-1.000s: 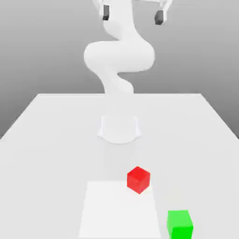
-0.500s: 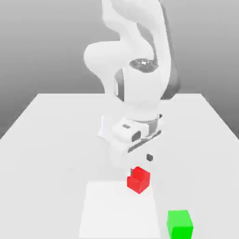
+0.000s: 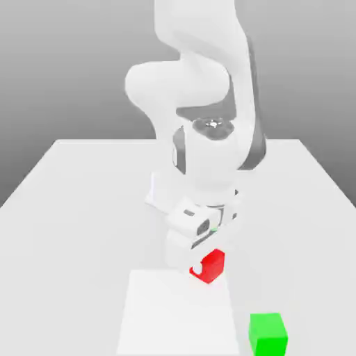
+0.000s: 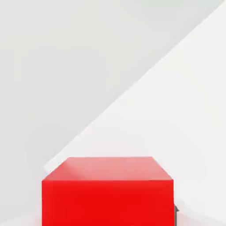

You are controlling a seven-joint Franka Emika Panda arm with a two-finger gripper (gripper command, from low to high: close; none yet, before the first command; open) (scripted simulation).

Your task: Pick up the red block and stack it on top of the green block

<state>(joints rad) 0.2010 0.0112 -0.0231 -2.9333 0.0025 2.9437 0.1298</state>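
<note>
The end effector [image 3: 210,260] is clenched around the red block [image 4: 108,203]; the green block [image 3: 268,335] sits apart on the table [image 3: 90,229]

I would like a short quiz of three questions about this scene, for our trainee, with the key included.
1. Fill in: In the exterior view, the bright green cube is nearer to the viewer's ____ side than the bright red cube.
2. Choose: What is the two-fingered white claw closed on?
a) green cube
b) red cube
c) nothing
3. True or false: The red cube is already stacked on the green cube.

Key: 1 right; 2 b; 3 false.
</note>
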